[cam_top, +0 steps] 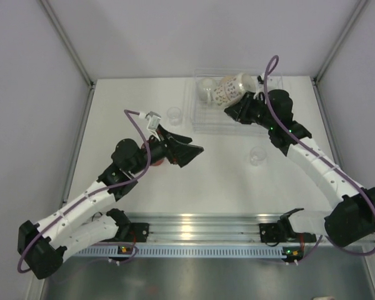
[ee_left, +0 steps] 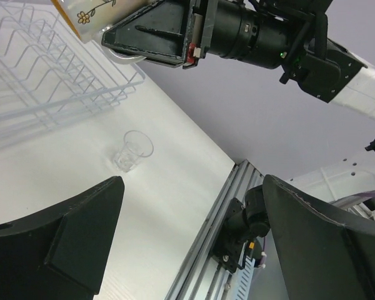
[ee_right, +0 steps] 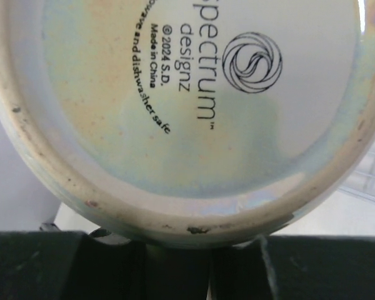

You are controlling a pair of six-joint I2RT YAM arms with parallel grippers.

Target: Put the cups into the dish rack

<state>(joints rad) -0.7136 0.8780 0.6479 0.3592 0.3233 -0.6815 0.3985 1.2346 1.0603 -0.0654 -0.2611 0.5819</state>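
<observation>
The flowered mug [cam_top: 231, 90] is clamped in my right gripper [cam_top: 239, 105], jaws drawn narrow on it near its base. It hangs tipped toward its side over the far middle part of the rack [cam_top: 206, 120]. From my right wrist its glazed base fills almost everything ahead of the jaws, the maker's print readable on it, and my fingers [ee_right: 50, 265] lie dark along the bottom edge just under it. That arm reaches forward from its mount at the near right, the forearm angling inward and the wrist turned left over the rack. Beyond the mug's mouth, a white mug [cam_top: 206, 87] sits inside the rack at its far left end. My left gripper [cam_top: 189, 144] stands wide, nothing between its fingers [ee_left: 62, 250]. Its arm stretches from the near left up to mid-table with the wrist pointing right. Straight ahead of those open jaws, well apart from them, a small glass [ee_left: 132, 152] stands upright on the table [cam_top: 225, 181]. The rack's ribbed wire lies up and to the left of it. A second glass [cam_top: 174, 114] stands beyond my left jaws, just beside the rack's left wall.
</observation>
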